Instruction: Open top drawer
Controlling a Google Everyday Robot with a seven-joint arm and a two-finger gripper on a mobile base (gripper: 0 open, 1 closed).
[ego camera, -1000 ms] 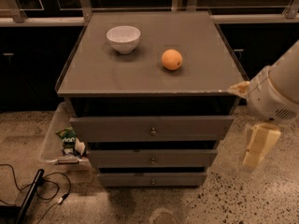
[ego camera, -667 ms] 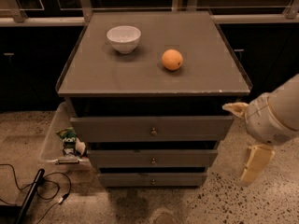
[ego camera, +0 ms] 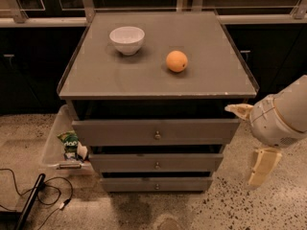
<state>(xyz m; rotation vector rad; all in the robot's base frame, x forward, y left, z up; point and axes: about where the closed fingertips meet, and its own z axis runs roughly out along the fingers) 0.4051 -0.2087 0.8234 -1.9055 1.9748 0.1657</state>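
The top drawer is the widest grey front under the tabletop, with a small round metal knob at its centre. A dark gap shows above the front. My gripper hangs to the right of the cabinet at the top drawer's height, just off the drawer's right end. Its two cream fingers are spread wide apart, the upper fingertip near the cabinet's right front corner and the lower finger below. It holds nothing and does not touch the knob.
A white bowl and an orange sit on the grey tabletop. Two narrower drawers lie below the top one. A clear bin with packets stands on the floor at left, with cables beside it.
My gripper has moved down and slightly left, from tabletop-edge height to beside the top drawer. The drawers, bowl and orange have not moved.
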